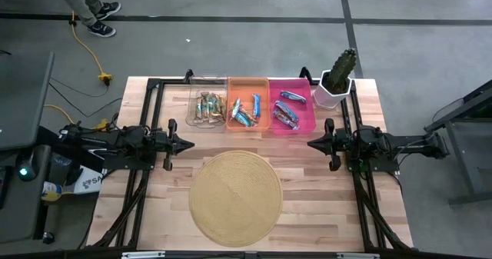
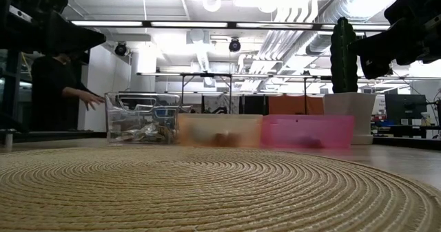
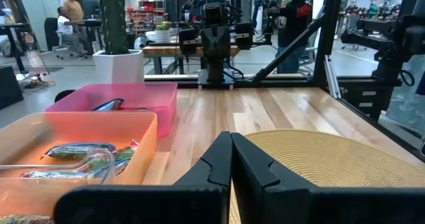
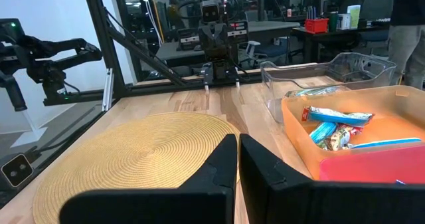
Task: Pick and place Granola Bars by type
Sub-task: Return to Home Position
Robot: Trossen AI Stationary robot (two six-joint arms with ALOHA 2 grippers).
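Note:
The granola bars lie sorted in three bins at the table's far side: tan/gold-green bars in the clear bin, bright blue bars in the orange bin, blue bars in the pink bin. My left gripper is shut and empty at the table's left, above the wood near the mat's left edge. My right gripper is shut and empty at the right. Both point at each other across the table.
A round woven mat lies in the middle near the front edge. A potted cactus stands at the far right corner beside the pink bin. A person stands beyond the table's far side.

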